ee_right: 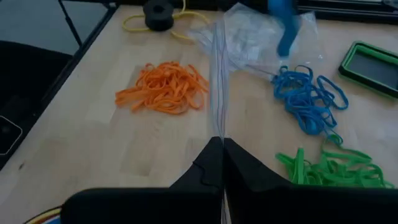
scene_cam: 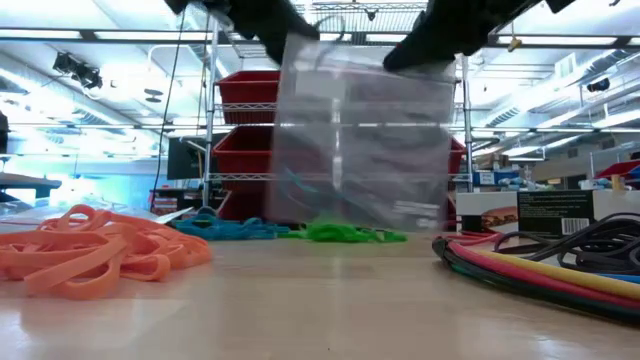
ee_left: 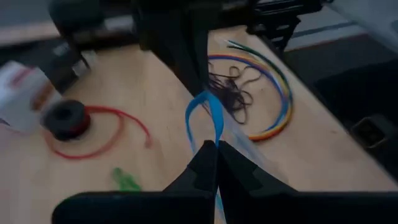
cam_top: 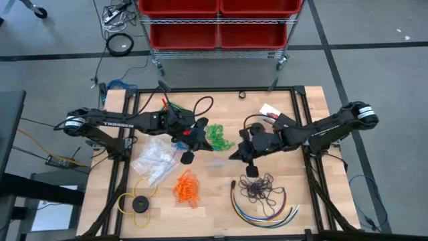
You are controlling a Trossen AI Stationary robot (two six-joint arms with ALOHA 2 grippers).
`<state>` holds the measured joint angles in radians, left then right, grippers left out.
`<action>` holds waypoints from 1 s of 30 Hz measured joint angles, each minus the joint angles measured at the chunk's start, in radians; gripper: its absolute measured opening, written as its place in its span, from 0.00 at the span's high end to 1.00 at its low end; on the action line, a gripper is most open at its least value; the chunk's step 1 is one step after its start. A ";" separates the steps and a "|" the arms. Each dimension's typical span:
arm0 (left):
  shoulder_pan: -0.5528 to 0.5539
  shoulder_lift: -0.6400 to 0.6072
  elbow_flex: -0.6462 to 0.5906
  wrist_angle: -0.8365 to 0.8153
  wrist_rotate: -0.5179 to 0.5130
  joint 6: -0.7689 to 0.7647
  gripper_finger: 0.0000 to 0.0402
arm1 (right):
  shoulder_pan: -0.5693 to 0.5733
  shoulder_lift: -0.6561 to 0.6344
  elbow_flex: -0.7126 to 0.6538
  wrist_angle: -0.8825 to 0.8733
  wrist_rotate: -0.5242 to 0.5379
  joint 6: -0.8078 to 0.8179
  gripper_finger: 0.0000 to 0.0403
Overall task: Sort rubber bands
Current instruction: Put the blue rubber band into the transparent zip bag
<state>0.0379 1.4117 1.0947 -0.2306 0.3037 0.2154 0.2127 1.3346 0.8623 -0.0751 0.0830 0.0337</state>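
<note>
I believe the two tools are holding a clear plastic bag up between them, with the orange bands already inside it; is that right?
Not quite: the orange bands lie loose on the table, as the right wrist view shows. Only the right tool holds the clear bag up; the left tool holds a blue band.

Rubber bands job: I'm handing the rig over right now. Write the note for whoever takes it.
Left end effector: shut on a blue band, above mid-table.
Right end effector: shut on the clear bag, which hangs off the table between both arms.
On the table, in separate bunches: orange bands, green bands, blue bands, dark purple bands inside the cable loop.
Done: colours separated.
Left: probably bagging; the held bag looks empty.
</note>
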 joint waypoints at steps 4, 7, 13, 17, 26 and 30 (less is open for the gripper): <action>-0.027 0.000 0.070 -0.001 -0.088 0.046 0.97 | -0.006 0.032 0.001 -0.009 0.002 -0.002 1.00; -0.029 0.005 0.095 0.071 -0.021 -0.023 0.97 | -0.012 0.066 0.003 -0.023 0.028 -0.011 1.00; -0.026 0.078 0.091 0.084 0.036 -0.153 0.97 | -0.016 0.104 0.084 -0.090 0.065 -0.056 1.00; -0.026 0.151 0.091 0.084 0.038 -0.173 0.97 | -0.015 0.103 0.139 -0.146 0.095 -0.081 1.00; -0.025 0.208 0.091 0.116 0.000 -0.168 0.97 | 0.011 0.105 0.169 -0.262 0.109 -0.082 1.00; -0.016 0.212 0.091 0.097 0.003 -0.188 0.97 | 0.017 0.105 0.169 -0.266 0.128 -0.081 1.00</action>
<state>0.0219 1.6237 1.1854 -0.1335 0.3072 0.0275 0.2295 1.4395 1.0317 -0.3410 0.2111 -0.0471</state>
